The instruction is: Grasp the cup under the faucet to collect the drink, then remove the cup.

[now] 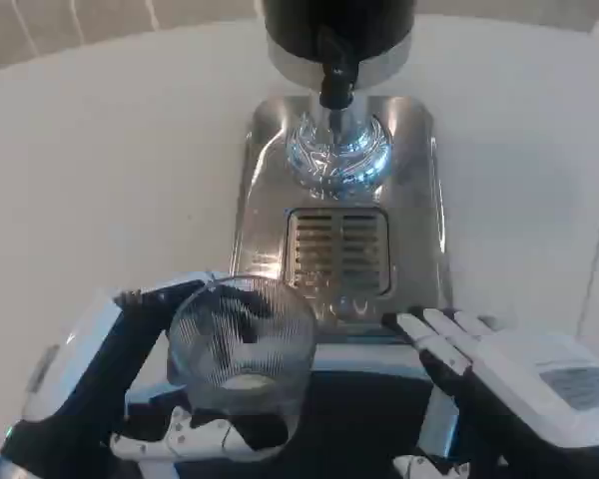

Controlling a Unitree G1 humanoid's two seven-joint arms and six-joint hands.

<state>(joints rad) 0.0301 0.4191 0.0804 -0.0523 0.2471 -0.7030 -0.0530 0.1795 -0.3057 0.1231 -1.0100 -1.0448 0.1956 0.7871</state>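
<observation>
Ribbed clear glass cup [242, 351] sat in my left hand [130, 379], fingers wrapped around it, near the front of the steel drip tray [409, 200] | right hand [499, 374] beside the tray, fingers straight, holding nothing | step: carrying cup in | next: slide it under black faucet [336, 85], over the grate [337, 249], upright.

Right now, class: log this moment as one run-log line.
left hand: holds cup | cup: short of faucet | right hand: open, by tray
</observation>
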